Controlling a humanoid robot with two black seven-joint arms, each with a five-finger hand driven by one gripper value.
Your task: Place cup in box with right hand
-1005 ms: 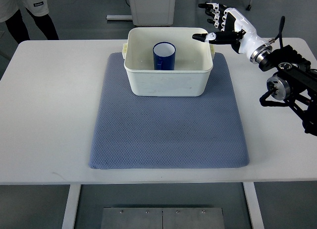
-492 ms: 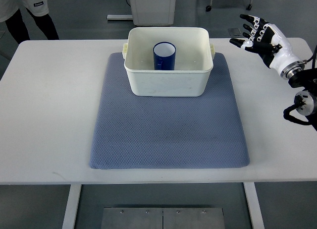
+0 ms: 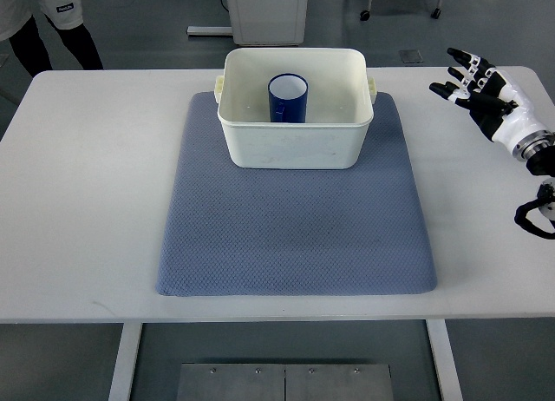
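At the far left top corner a person point(image 3: 52, 23) stands beyond the table point(image 3: 87, 201), only legs and the hem of a white garment showing. The white table fills most of the view. A blue-grey mat point(image 3: 295, 236) lies on its middle, its far edge tucked under a white box point(image 3: 295, 145). The box sits at the back of the mat, open at the top, with small handles on both sides. Inside it a dark blue cup point(image 3: 288, 97) stands upright, mouth up, near the middle of the box floor and clear of the walls. Beyond the table, behind the box, the base of a white cabinet point(image 3: 264, 10) shows on the grey floor. To the right of the box the table top is bare up to the right hand point(image 3: 481, 88), which hovers over the table's far right corner, well apart from the box. Its fingers point(image 3: 460, 58) are spread and released, holding nothing; the white wrist runs off toward the right edge, with black arm parts just below it. The left hand does not show.
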